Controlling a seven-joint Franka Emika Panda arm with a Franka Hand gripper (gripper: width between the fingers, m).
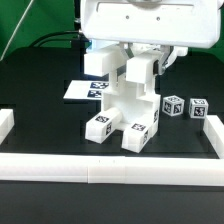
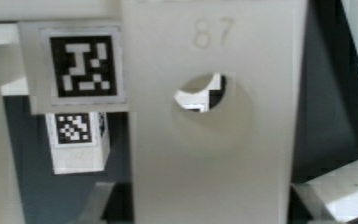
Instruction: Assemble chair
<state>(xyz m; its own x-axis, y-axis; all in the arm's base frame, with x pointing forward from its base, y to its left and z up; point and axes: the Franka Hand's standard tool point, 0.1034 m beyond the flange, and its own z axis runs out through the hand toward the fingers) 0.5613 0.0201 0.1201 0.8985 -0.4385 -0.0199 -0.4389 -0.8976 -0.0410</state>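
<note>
The chair (image 1: 128,105) stands partly joined in the middle of the black table, a white blocky structure on two tagged legs (image 1: 100,127) pointing toward the front rail. My gripper (image 1: 141,55) comes down from above and is shut on the structure's level top piece (image 1: 139,73). In the wrist view that piece is a broad white panel (image 2: 211,150) with a round hole (image 2: 201,92). It fills the space between my fingers (image 2: 341,195), and my gripper (image 2: 211,208) is clamped on its sides. Two small tagged cubes (image 1: 173,105) lie loose at the exterior view's right.
The marker board (image 1: 82,90) lies flat behind the chair at the exterior view's left. White border rails run along the front (image 1: 110,168) and both sides (image 1: 213,135). The large white robot housing (image 1: 150,20) hangs over the back of the table.
</note>
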